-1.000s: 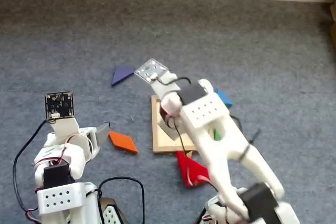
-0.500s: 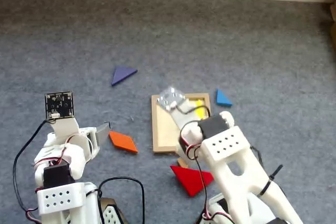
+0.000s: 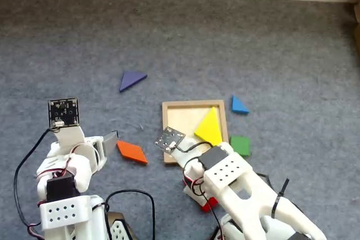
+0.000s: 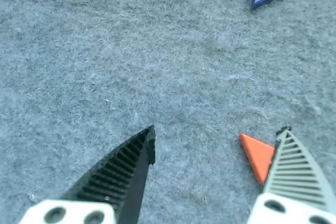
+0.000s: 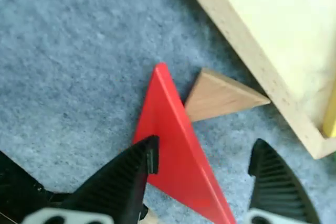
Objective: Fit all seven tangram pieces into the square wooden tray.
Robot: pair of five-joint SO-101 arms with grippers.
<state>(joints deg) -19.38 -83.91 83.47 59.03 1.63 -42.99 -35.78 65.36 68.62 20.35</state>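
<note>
Right gripper (image 5: pixel 205 156), fingers spread, hangs over the red triangular piece (image 5: pixel 173 145) just off a corner of the square wooden tray (image 5: pixel 236 40); a yellow triangle (image 3: pixel 210 127) lies inside. Left gripper (image 4: pixel 218 129) gapes too.

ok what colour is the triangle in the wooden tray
The triangle is yellow, clearest in the high view.

Pale bare-wood tray (image 3: pixel 166 129), smooth matt red triangle (image 5: pixel 176 166), fuzzy grey carpet (image 3: pixel 253 43), ribbed plastic tool (image 4: pixel 215 153)
</note>
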